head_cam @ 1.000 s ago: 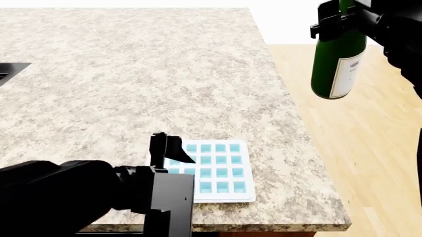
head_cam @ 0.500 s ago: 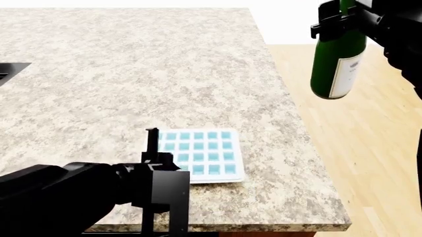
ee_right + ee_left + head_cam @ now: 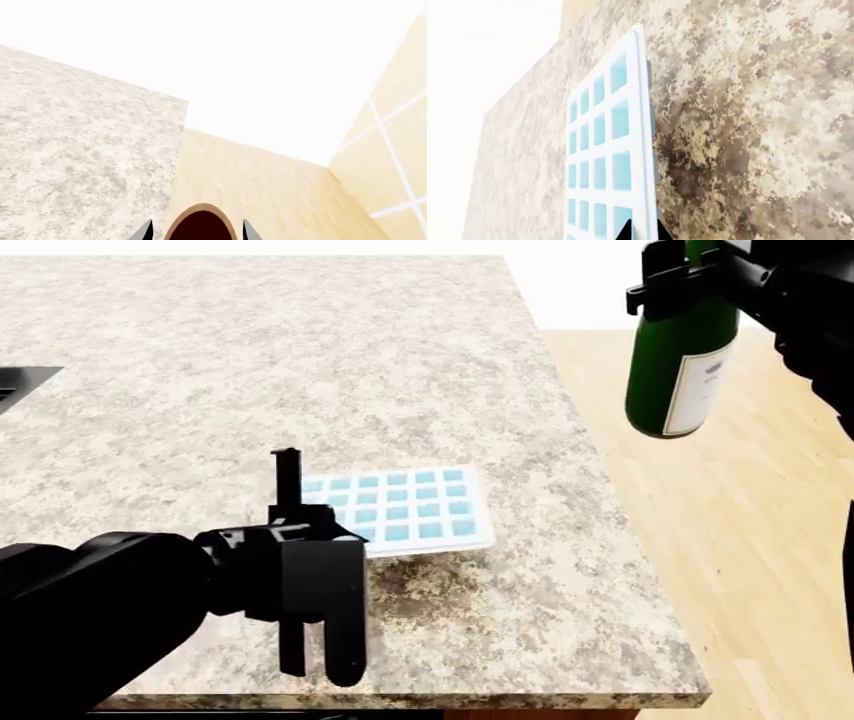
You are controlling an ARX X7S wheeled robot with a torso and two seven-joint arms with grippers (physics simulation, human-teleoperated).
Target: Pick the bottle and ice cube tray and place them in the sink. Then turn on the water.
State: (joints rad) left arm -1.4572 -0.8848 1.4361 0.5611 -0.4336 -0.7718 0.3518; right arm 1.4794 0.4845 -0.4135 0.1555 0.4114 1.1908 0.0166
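One ice cube tray [image 3: 395, 508] is lifted off the speckled table [image 3: 267, 370] with its near-left edge pinched in the left gripper [image 3: 286, 502], jaws clenched on it; its shadow lies on the table below. One green bottle [image 3: 681, 360] hangs upright in the air beyond the table's right edge, over the wooden floor [image 3: 747, 540], its neck gripped by the right gripper [image 3: 694, 270].

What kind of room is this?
Probably a kitchen: a speckled stone counter over a wood floor, with an ice cube tray and a wine bottle held up.
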